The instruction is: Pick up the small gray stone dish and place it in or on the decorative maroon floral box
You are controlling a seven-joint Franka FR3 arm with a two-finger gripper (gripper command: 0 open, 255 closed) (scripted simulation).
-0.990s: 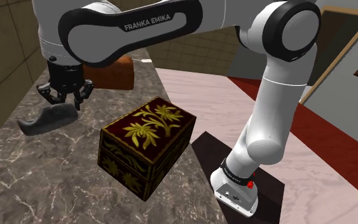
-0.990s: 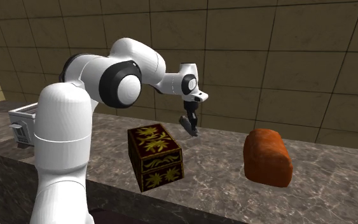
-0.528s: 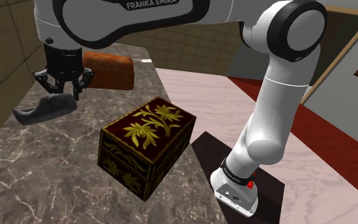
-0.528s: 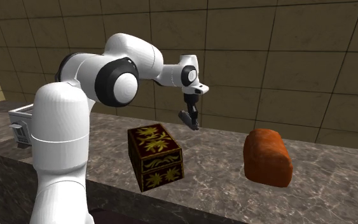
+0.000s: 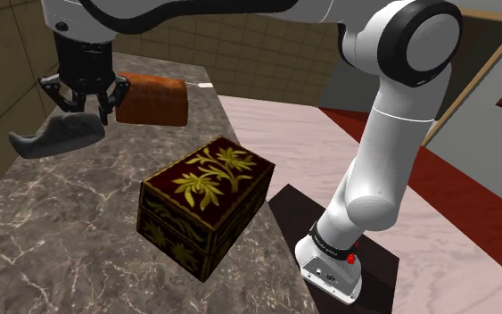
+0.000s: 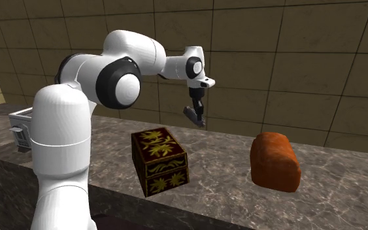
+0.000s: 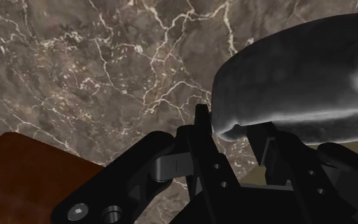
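The small gray stone dish (image 5: pixel 54 134) hangs tilted in the air above the marble counter, with my black gripper (image 5: pixel 84 105) shut on its rim. In the second exterior view the dish (image 6: pixel 194 115) hangs under the gripper (image 6: pixel 195 110), well above the counter. The wrist view has the dish (image 7: pixel 298 83) clasped between my fingers (image 7: pixel 201 124). The dark maroon box with gold flowers (image 5: pixel 206 198) stands closed on the counter, lower and toward the shoulder view's right of the dish; in the second exterior view the box (image 6: pixel 159 161) sits below and left of the gripper.
A reddish-brown loaf-shaped block (image 5: pixel 151 98) lies on the counter behind the gripper, also the block (image 6: pixel 275 161) at the second exterior view's right. The marble counter (image 5: pixel 61 232) ends at an edge near my stand (image 5: pixel 331 268). A tiled wall (image 6: pixel 293 59) rises behind it.
The gripper has risen with the dish, lifting it higher above the counter and slightly toward the shoulder view's left. The box and the brown block stayed still.
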